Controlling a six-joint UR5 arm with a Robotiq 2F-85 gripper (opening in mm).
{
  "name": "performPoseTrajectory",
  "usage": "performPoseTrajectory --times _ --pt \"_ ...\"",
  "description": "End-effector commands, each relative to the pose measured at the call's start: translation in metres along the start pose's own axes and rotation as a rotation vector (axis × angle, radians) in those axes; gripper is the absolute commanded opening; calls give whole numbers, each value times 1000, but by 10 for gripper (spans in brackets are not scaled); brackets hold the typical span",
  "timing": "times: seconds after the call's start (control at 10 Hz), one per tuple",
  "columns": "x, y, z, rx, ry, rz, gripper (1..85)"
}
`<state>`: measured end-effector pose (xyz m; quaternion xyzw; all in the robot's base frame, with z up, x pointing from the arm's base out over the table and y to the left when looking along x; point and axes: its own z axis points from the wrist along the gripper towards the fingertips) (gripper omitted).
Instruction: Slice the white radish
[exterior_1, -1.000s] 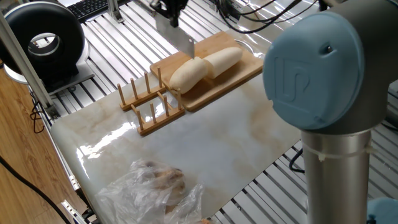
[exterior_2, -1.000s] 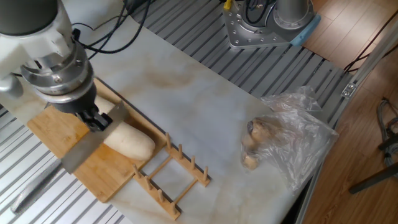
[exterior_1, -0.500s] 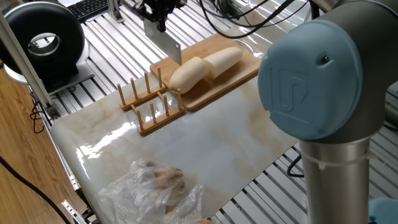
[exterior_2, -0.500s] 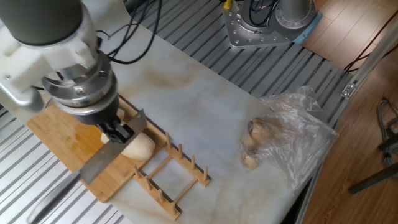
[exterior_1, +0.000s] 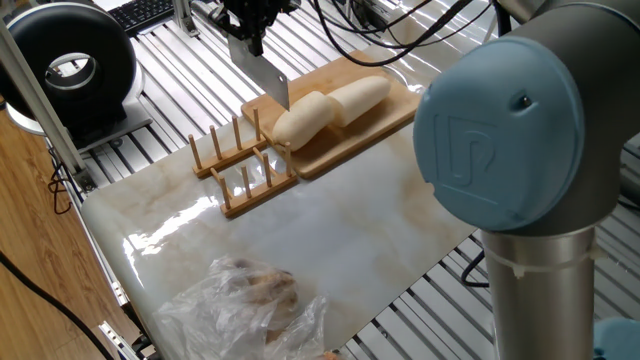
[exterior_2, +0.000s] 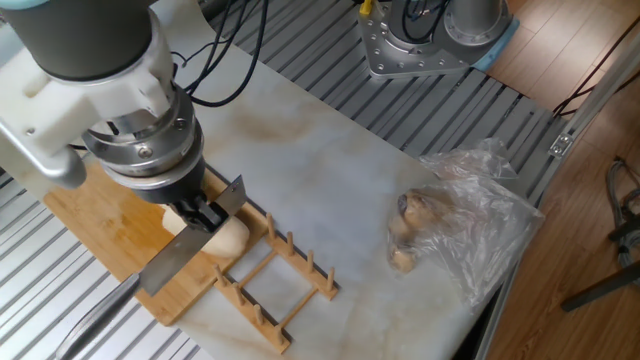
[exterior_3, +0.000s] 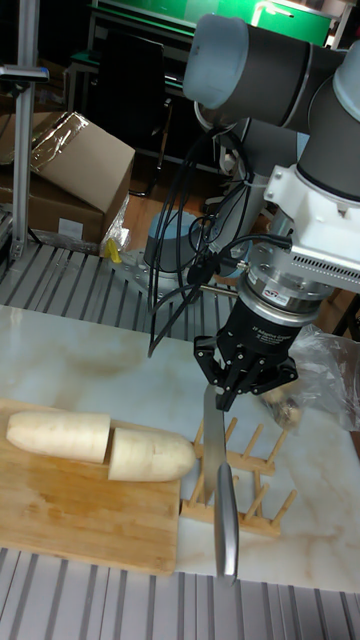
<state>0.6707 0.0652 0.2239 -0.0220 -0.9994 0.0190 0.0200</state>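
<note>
The white radish lies in two pieces on the wooden board (exterior_3: 80, 520): a cut-ended piece (exterior_3: 60, 435) and a round-ended piece (exterior_3: 150, 455), close together. Both show in one fixed view as well, the left piece (exterior_1: 302, 118) and the right one (exterior_1: 360, 97). My gripper (exterior_3: 228, 385) is shut on a knife (exterior_3: 214, 440), which it holds just past the radish's rounded end, at the board's edge by the rack. The blade (exterior_1: 266, 80) does not touch the radish. In the other fixed view my gripper (exterior_2: 205, 213) hides most of the radish (exterior_2: 230, 240).
A wooden dish rack (exterior_1: 240, 165) stands right beside the board. A clear plastic bag (exterior_2: 460, 215) with brownish contents lies at the far end of the marble top. The arm's blue-capped joint (exterior_1: 510, 120) fills the right of one fixed view. Slatted metal surrounds the marble.
My gripper has carried the knife away from the cut between the two radish pieces, along the radish toward the rack end of the board. The radish pieces have not moved.
</note>
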Motion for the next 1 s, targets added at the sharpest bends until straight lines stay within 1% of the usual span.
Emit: performPoseTrajectory --times 0.0,0.1,0.2,0.9 --pt "4 2 -2 -13 16 2 13" --pt "0 5 -3 -36 5 6 13" --pt "-3 6 -2 -40 -4 7 13" --pt "-5 4 -2 -31 -6 14 13"
